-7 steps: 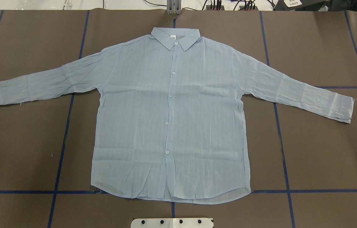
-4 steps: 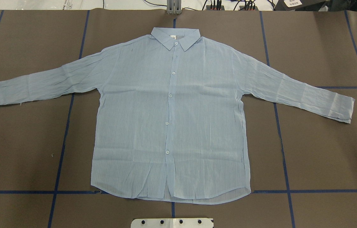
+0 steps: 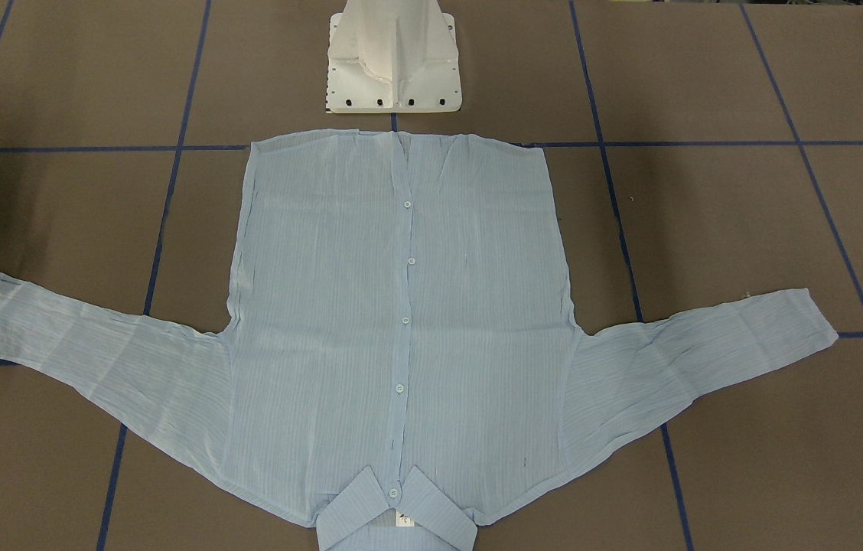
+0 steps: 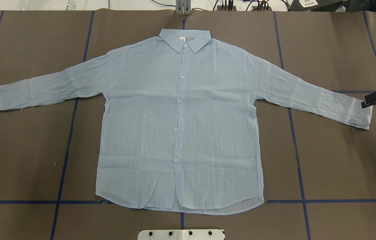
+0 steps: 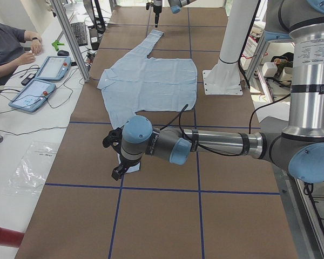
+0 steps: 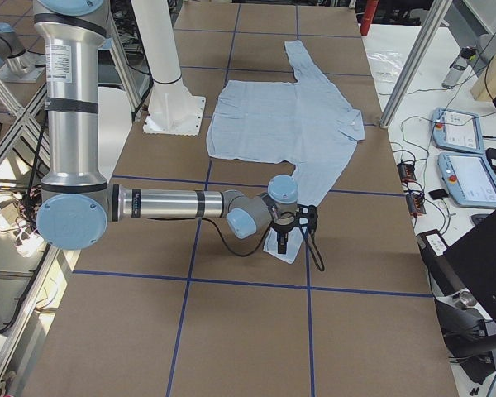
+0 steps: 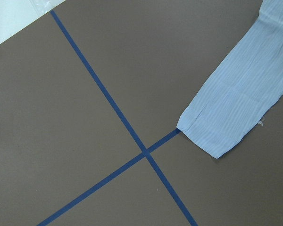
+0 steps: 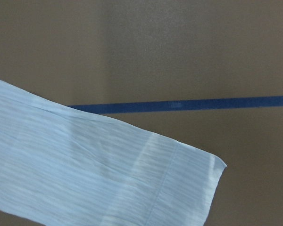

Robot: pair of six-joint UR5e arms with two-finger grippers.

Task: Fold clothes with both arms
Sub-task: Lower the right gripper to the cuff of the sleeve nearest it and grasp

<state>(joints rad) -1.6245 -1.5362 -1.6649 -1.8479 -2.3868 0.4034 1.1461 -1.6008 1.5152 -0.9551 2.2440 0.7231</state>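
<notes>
Right fingers (image 4: 373,99) have come over the shirt (image 4: 181,126) cuff; they are open.

A brown table cover (image 4: 341,160) carries a grid of blue tape lines (image 4: 24,202). Beside it, a white bench (image 5: 11,137) holds two teach pendants (image 5: 54,67), a black keyboard (image 5: 78,33) and a clear plastic bag (image 5: 29,167). A seated person (image 5: 5,46) has a hand close to the pendants. A red cylinder (image 5: 2,236) lies at the bench's near end.
</notes>
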